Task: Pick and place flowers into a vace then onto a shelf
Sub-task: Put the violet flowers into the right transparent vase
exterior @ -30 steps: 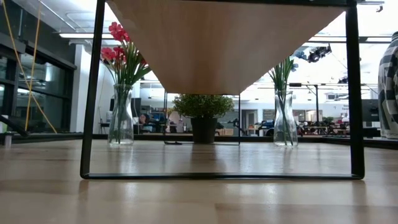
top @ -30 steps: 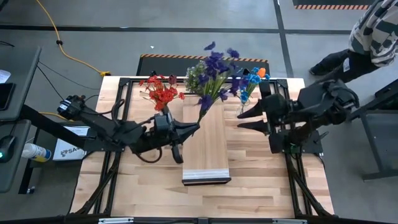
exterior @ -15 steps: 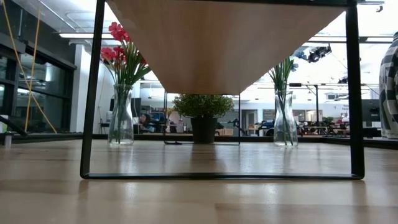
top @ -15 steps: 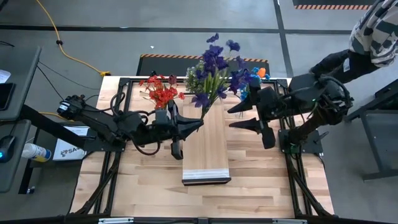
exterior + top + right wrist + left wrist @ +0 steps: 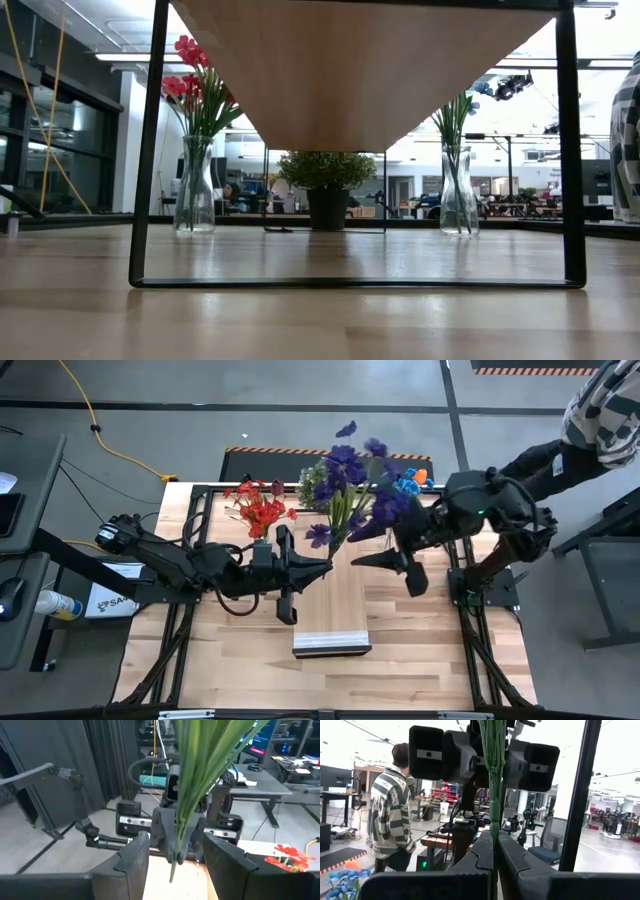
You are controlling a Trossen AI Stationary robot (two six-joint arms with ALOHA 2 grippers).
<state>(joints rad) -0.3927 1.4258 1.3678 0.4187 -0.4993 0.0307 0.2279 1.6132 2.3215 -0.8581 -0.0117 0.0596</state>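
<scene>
A bunch of purple flowers (image 5: 345, 470) on green stems (image 5: 338, 525) is held above the shelf (image 5: 335, 610), a light wood plank. My left gripper (image 5: 326, 564) is shut on the stems' lower part. My right gripper (image 5: 352, 550) is open, its fingers still short of the stems (image 5: 192, 780), to their right, and pointing at them, with no touch that I can see. Red flowers (image 5: 258, 510) stand in a glass vase (image 5: 195, 190) at the far left. Blue and orange flowers (image 5: 408, 482) stand in a second vase (image 5: 458, 195) at the far right. My left gripper pinches the bundled stems near their lower ends (image 5: 493, 827) between its two fingers, coming from the table's left and slanting a little upward. The stem tips (image 5: 172, 870) poke out below the fingers. The bunch is lifted clear of the shelf, tilted, with its blooms toward the far edge.
A bushy green potted plant (image 5: 325, 180) stands at the far edge behind the shelf. The shelf's black metal legs (image 5: 148, 150) stand on the slatted tabletop (image 5: 220, 650). A person in a striped top (image 5: 600, 405) stands beyond the far right corner.
My right gripper has moved toward the table's left toward the stems, its fingertips still a little to their right, and its fingers have opened somewhat wider. My left gripper has tipped up a little, and the blooms have swung slightly toward the right.
</scene>
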